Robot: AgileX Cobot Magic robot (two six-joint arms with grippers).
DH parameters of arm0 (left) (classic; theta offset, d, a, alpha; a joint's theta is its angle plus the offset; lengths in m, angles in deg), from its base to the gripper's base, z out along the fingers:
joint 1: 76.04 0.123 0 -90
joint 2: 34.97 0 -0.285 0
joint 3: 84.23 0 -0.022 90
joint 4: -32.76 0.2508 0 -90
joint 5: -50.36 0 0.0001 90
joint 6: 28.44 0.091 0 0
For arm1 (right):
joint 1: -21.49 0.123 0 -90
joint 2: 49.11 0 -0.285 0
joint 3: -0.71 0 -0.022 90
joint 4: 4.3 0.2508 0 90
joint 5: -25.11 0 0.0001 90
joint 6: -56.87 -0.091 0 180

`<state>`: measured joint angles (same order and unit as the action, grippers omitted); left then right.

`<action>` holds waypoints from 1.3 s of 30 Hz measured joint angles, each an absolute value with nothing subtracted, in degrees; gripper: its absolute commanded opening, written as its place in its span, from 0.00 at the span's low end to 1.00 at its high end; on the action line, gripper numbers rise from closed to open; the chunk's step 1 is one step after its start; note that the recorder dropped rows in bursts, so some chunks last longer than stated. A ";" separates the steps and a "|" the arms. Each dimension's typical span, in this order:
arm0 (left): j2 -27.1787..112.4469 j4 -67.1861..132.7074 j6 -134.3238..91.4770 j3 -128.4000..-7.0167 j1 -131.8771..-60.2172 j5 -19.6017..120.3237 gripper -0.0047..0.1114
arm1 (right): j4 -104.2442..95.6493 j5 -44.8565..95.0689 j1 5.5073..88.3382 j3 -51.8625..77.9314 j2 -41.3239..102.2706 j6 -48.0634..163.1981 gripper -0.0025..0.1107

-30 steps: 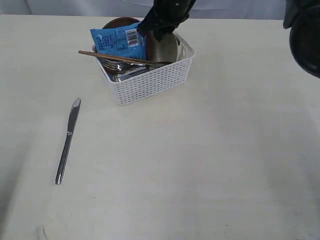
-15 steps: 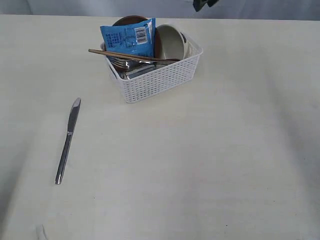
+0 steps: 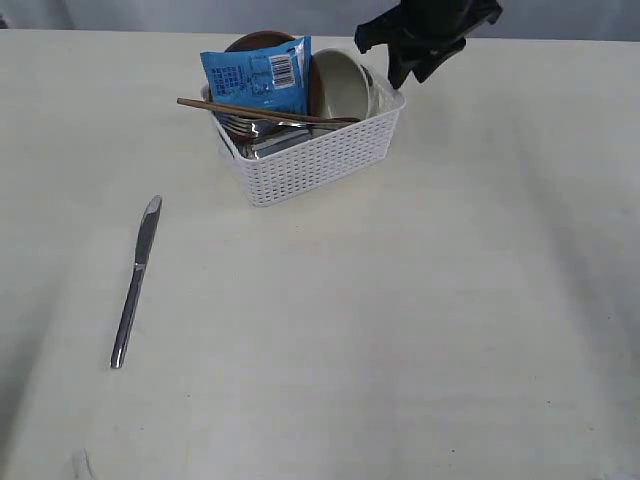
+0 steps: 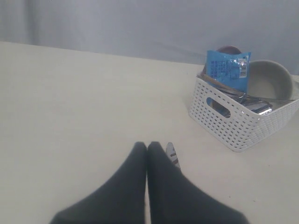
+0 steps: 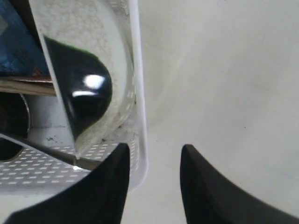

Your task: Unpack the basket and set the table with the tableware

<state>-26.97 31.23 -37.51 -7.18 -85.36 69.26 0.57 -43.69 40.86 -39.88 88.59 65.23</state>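
Note:
The white basket [image 3: 318, 157] stands at the back of the table [image 3: 400, 330]. It holds a pale bowl [image 3: 345, 85] on its side, a brown plate [image 3: 262, 42], two chopsticks [image 3: 265, 112] and a fork [image 3: 235, 125]. A steel knife [image 3: 135, 280] lies alone on the left. My right gripper [image 3: 415, 58] hovers open at the basket's far right corner. In its wrist view, the right gripper [image 5: 154, 154] straddles the basket wall [image 5: 138, 93], with the glossy bowl [image 5: 79, 88] just inside. My left gripper [image 4: 147, 145] is shut and empty, well above the table, with the knife tip [image 4: 172, 154] beyond its fingers.
A blue snack packet [image 3: 258, 75] stands upright in the basket, in front of the plate. A grey backdrop [image 4: 140, 23] runs behind the table's far edge. Bare tabletop spreads in front of and to the right of the basket.
The basket has shifted slightly right and the bowl now shows. My right arm rose out of the basket, almost out of view, then came down at its far right corner.

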 measured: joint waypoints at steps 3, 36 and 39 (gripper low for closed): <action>-26.97 31.23 -37.51 -7.18 -85.36 69.26 0.04 | 1.36 -44.02 40.77 -39.88 88.59 65.10 0.34; -26.97 31.23 -37.51 -7.18 -85.36 69.26 0.04 | -6.74 -42.97 41.03 -31.01 87.75 30.78 0.02; -26.97 31.23 -37.51 -7.18 -85.36 69.26 0.04 | -6.88 -41.48 41.40 -27.04 85.62 29.18 0.02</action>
<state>-26.97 31.23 -37.51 -7.18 -85.36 69.26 -6.88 -41.48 41.40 -27.04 85.62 29.18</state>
